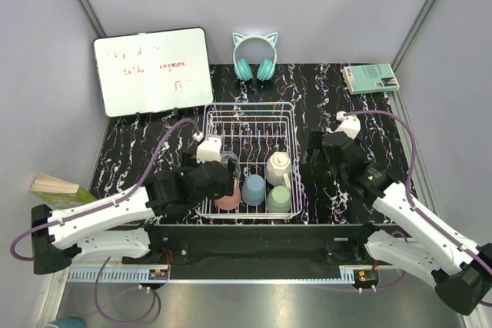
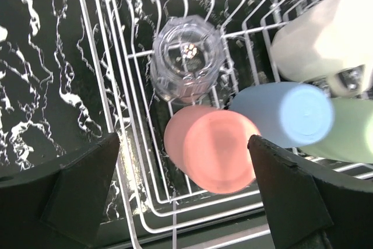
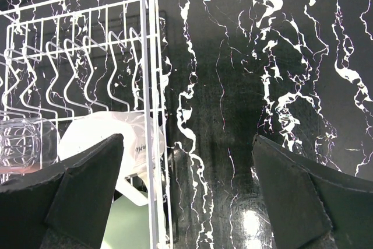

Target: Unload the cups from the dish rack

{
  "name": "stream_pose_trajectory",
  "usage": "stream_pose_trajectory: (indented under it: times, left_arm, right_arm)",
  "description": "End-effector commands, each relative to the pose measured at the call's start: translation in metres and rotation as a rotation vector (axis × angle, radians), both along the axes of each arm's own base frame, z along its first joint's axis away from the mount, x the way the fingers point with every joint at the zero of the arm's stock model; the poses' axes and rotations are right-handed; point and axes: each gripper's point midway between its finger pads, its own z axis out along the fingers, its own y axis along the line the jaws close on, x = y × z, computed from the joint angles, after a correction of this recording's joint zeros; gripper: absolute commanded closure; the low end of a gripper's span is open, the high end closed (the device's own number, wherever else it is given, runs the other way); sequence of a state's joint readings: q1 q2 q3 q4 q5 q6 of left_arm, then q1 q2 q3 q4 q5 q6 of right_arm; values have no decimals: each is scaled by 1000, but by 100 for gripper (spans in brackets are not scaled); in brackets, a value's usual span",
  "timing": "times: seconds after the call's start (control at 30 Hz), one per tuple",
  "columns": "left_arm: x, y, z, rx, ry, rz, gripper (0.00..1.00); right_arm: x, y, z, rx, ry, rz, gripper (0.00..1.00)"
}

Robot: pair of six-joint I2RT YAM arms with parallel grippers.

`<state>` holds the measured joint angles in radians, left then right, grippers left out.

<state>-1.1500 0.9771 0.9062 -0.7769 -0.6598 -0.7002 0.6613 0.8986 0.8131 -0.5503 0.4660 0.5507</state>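
Observation:
The white wire dish rack (image 1: 250, 107) stands mid-table with the cups upside down in its near half. They are a salmon-pink cup (image 1: 228, 202), a light blue cup (image 1: 254, 188), a sage-green cup (image 1: 278, 199), a cream mug (image 1: 277, 166) and a clear glass (image 1: 229, 160). My left gripper (image 1: 213, 180) hovers open over the rack's near-left corner. In the left wrist view its fingers straddle the pink cup (image 2: 213, 150) from above without touching it, and the glass (image 2: 187, 65) lies beyond. My right gripper (image 3: 187, 144) is open over bare table just right of the rack (image 3: 143, 56), beside the mug (image 3: 99, 135).
A whiteboard (image 1: 152, 71) leans at the back left, teal cat-ear headphones (image 1: 254, 57) lie behind the rack, and a teal box (image 1: 370, 78) sits at the back right. A green book (image 1: 56, 186) lies off the table's left edge. Grey walls enclose the table.

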Motion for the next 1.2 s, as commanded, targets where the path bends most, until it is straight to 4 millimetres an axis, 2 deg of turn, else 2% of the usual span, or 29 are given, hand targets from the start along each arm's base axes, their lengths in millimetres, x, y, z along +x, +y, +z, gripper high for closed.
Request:
stream_pose_trajectory:
  times: [0.0,0.33,0.57,0.67,0.77,1.0,1.17]
  left_arm:
    - [4,2,-9,4,-3,62,1]
    - [2,-7,-17,-11,14,46,1]
    - [1,-10,12,-95,-51,50,1]
    - [1,-12,18,-102,-66,42,1]
    - [0,-16,14,-83,-57,32,1]
    - [-5,-31,-16,-49,4,1,1]
    - [-4,-33,-26,-37,10,1,1]
  right_arm:
    - [-1,0,6,27,-25,-12,0]
    - [-2,1,-2,25,-6,-14,0]
    - [-4,0,-4,30,-4,-13,0]
    - [-4,0,-6,32,0,-14,0]
    - [-4,1,-6,35,1,-16,0]
    - [-4,1,-8,37,5,-15,0]
    - [-5,1,-9,37,6,-15,0]
